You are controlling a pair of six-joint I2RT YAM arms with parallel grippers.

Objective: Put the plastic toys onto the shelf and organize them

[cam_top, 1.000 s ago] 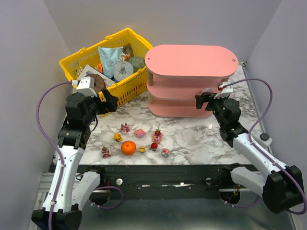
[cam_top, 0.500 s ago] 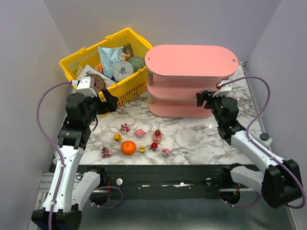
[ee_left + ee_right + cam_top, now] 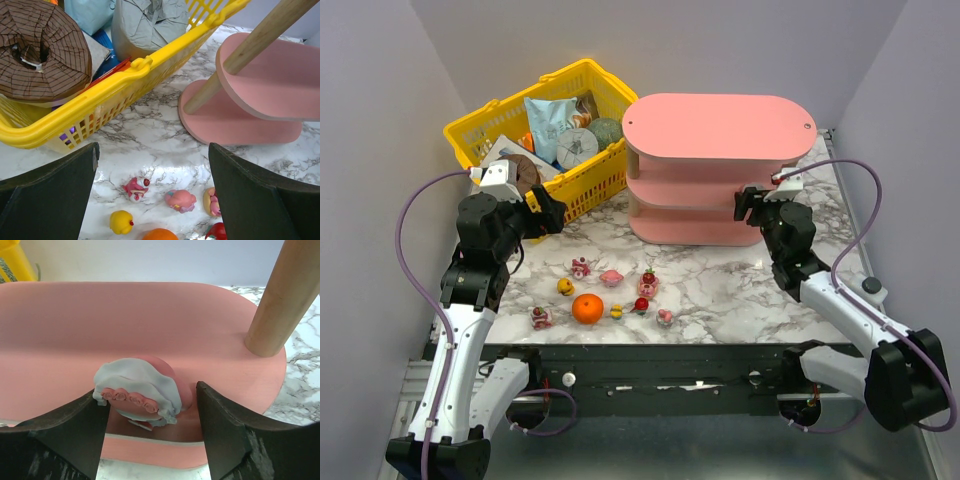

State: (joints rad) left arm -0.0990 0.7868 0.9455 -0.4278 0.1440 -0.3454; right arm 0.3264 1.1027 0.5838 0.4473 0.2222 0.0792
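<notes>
1. Right pincer (image 3: 747,205): the jaws are set apart on either side of a small pink toy cake (image 3: 136,380) with pale icing. The left finger (image 3: 75,430) appears to touch it. Whether the cake is actually pinched cannot be told.
2. The cake is found tilted on a lower board of the pink shelf (image 3: 720,130), near the right-hand wooden post (image 3: 280,305). Which of the two lower boards cannot be told.
3. Step in hand, as judged: one toy is being set or adjusted on the shelf.
4. Next move, as judged: the cake should be left resting flat, then the jaws drawn straight back so it is not dragged off the edge.
5. The other toys (image 3: 611,277) are scattered on the marble table (image 3: 720,290) around an orange ball (image 3: 587,309); most of the task is thus left to do.
6. Right arm: stretched forward, wrist level, pointed into the shelf's right end.
7. Left pincer (image 3: 152,165): spread wide, nothing held, raised beside the yellow basket (image 3: 480,125), with its camera angled down over the loose toys.
</notes>
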